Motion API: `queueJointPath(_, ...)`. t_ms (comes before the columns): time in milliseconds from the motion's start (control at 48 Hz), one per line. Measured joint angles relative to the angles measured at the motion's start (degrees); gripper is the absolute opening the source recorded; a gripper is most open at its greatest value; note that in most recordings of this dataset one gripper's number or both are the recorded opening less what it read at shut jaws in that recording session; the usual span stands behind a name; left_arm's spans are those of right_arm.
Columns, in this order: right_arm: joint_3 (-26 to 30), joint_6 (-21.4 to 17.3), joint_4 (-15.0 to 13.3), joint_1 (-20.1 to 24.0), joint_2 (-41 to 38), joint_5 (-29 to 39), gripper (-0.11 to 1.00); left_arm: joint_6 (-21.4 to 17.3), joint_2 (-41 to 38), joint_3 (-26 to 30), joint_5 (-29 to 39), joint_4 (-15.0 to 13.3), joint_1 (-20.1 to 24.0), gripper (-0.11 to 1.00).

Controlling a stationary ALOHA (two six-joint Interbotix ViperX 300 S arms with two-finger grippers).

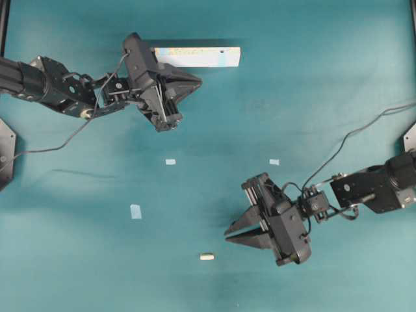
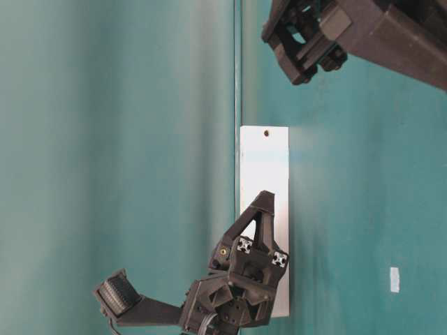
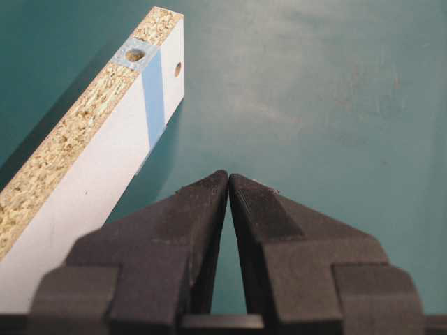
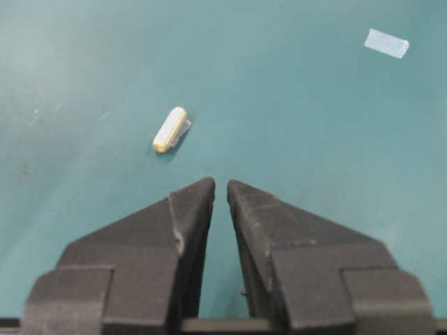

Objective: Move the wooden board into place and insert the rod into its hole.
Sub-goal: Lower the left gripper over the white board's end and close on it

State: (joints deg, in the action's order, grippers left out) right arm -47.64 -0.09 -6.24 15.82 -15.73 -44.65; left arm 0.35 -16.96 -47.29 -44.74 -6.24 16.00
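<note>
The wooden board point(image 1: 195, 56) lies flat at the far side of the table, pale with a rough chip edge point(image 3: 91, 160). Its hole point(image 1: 222, 50) sits near the right end; in the left wrist view a bluish mark runs beside the hole point(image 3: 177, 69). My left gripper point(image 1: 199, 81) hovers just in front of the board, shut and empty point(image 3: 228, 176), not touching it. The rod point(image 1: 207, 256), a small cream peg, lies on the table near the front point(image 4: 170, 130). My right gripper point(image 1: 227, 235) points at it from the right, slightly open, holding nothing point(image 4: 220, 183).
Three light-blue tape squares are stuck on the teal table: one left of centre point(image 1: 170, 162), one right of centre point(image 1: 274, 162), one lower left point(image 1: 136, 211). Cables trail from both arms. In the table-level view the board point(image 2: 264, 167) lies against the back edge.
</note>
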Motion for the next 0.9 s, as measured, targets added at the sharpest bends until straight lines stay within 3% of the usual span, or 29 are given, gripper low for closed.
queueJointPath(104, 0.2, -0.6, 0.0, -0.2, 0.1, 0.8, 0.09, 0.4, 1.8, 1.1, 4.9, 1.2, -0.9, 0.01)
queueJointPath(187, 0.6, -0.6, 0.0, -0.5, 0.5, 2.5, 0.00, 0.3, 3.5, 2.5, 9.1, 1.9, -1.8, 0.00)
queueJointPath(354, 1.7, -0.6, 0.0, -0.6, 5.1, 6.2, -0.01, 0.3, 5.8, 4.4, 14.2, 2.1, -2.2, 0.00)
queueJointPath(541, 2.0, -0.6, -0.3, -0.4, 9.1, 15.0, -0.01, 0.3, 9.1, 5.6, 19.6, 2.1, -3.4, 0.00)
queueJointPath(750, 3.0, -0.6, -0.4, 1.0, 11.7, 23.4, -0.01, -1.8, 13.3, 5.7, 33.4, 2.4, -3.6, 0.01)
queueJointPath(812, 3.3, -1.0, -0.4, 1.1, 12.0, 25.0, -0.01, -3.4, 14.3, 5.7, 36.0, 2.4, -3.6, 0.10)
queueJointPath(895, 3.9, -2.0, -0.4, 1.1, 12.0, 27.1, -0.01, -6.2, 15.9, 5.7, 38.9, 2.4, -3.6, 0.33)
